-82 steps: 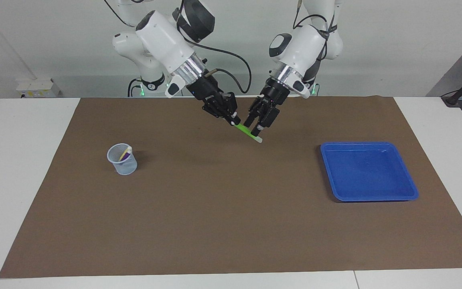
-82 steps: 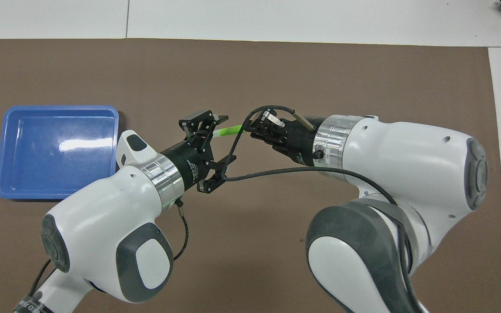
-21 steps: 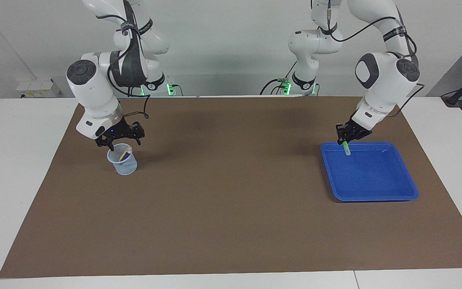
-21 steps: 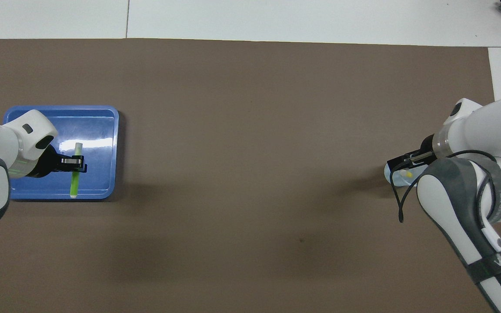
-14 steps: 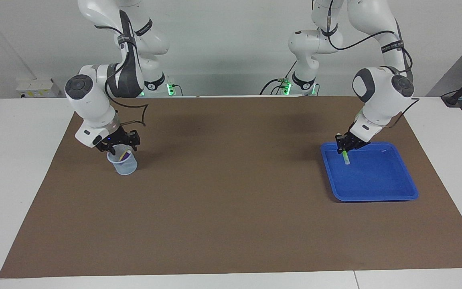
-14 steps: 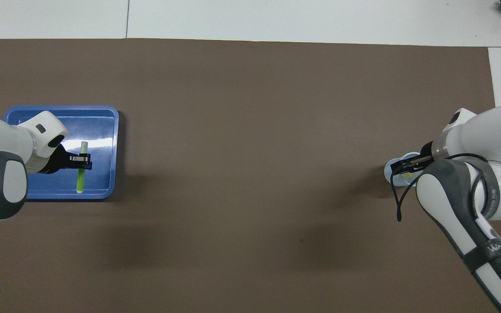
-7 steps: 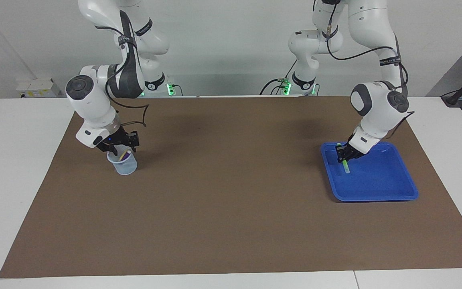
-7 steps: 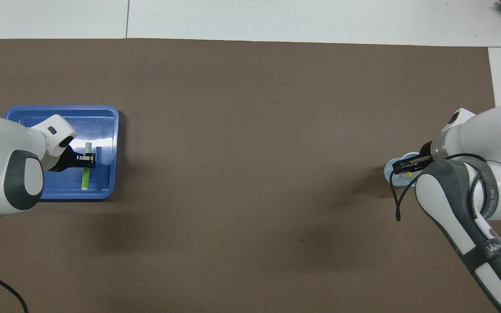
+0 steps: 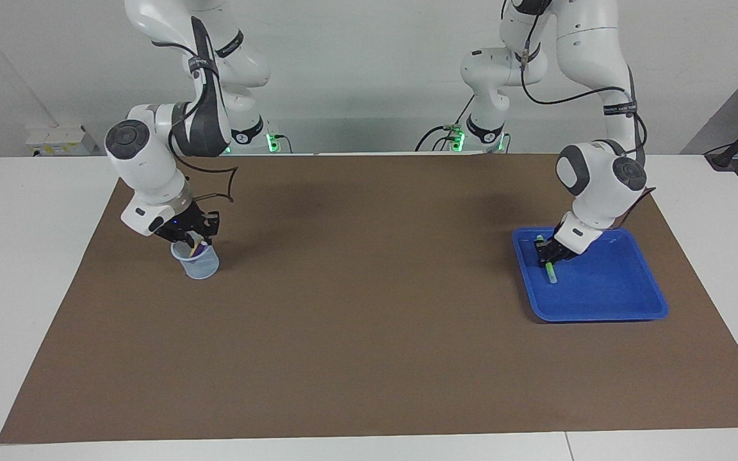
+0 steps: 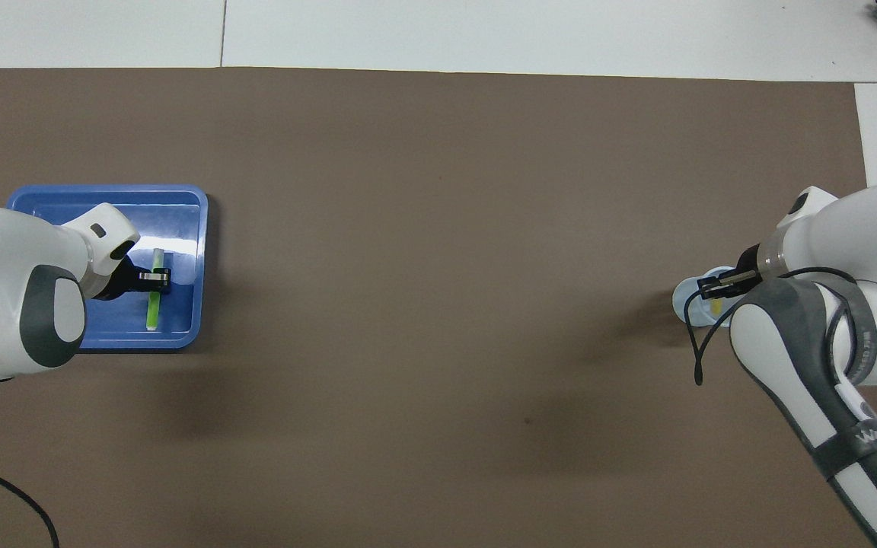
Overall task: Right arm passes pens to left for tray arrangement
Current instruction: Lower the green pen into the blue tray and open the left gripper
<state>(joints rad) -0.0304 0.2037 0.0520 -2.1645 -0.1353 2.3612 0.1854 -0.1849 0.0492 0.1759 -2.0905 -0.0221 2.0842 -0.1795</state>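
Overhead view: brown mat [image 10: 423, 251] bare between its ends. Blue tray [image 10: 180, 335] at nine o'clock — left gripper [image 10: 155, 280] inside, closed on green pen [image 10: 153, 308]. Cup [image 9: 201, 266] at three o'clock holds yellow pen [image 9: 198, 244] and purple pen [image 9: 195, 251]; right gripper [image 9: 189, 238] at its mouth, grip unclear.

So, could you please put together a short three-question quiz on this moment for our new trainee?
1. True or false: the green pen is in the left gripper, low in the blue tray.
2. Multiple choice: the right gripper is at the mouth of A) the blue tray, B) the pale blue mesh cup, C) the bare brown mat.
3. Which pen colours show in the cup?

Key:
1. True; whether the pen touches the tray floor cannot be told.
2. B.
3. Yellow and purple.
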